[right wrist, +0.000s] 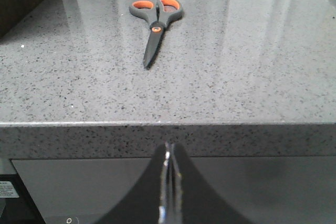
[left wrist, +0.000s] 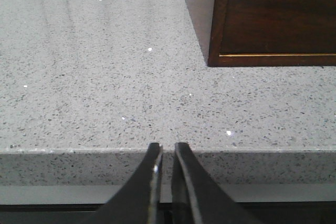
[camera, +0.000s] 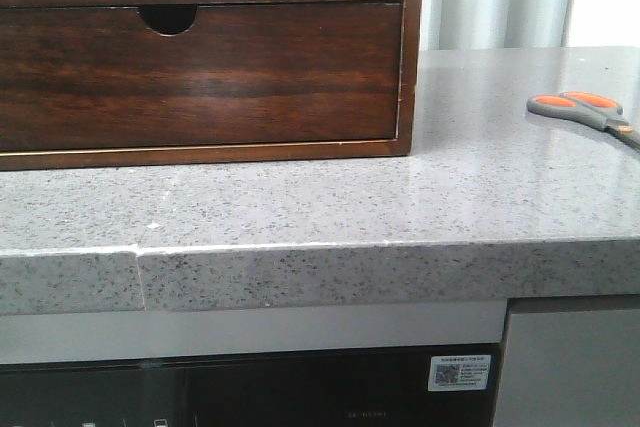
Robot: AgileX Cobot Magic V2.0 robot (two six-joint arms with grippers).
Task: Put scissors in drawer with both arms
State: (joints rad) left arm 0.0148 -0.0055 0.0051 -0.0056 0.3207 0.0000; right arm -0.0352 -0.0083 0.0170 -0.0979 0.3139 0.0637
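The scissors (camera: 590, 112) (right wrist: 155, 24) lie flat with blades closed on the speckled grey countertop (camera: 320, 197), well apart from the drawer (camera: 200, 77), which sits pushed in within its wooden cabinet (camera: 408, 47). Both grippers hang off the counter's front edge, touching nothing: the left gripper (left wrist: 167, 153) is narrowed to a slit, and the right gripper (right wrist: 168, 153) has its 2 fingers pressed together.

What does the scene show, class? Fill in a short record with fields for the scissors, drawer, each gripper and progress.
scissors: lying flat on the grey speckled countertop, blades closed, to the right of the cabinet
drawer: fully closed in the wooden cabinet, finger notch at the top edge
left gripper: fingers nearly together, holding nothing, off the counter's front edge
right gripper: shut, empty, in front of the counter edge, facing the scissors
progress: nothing grasped, drawer not yet opened
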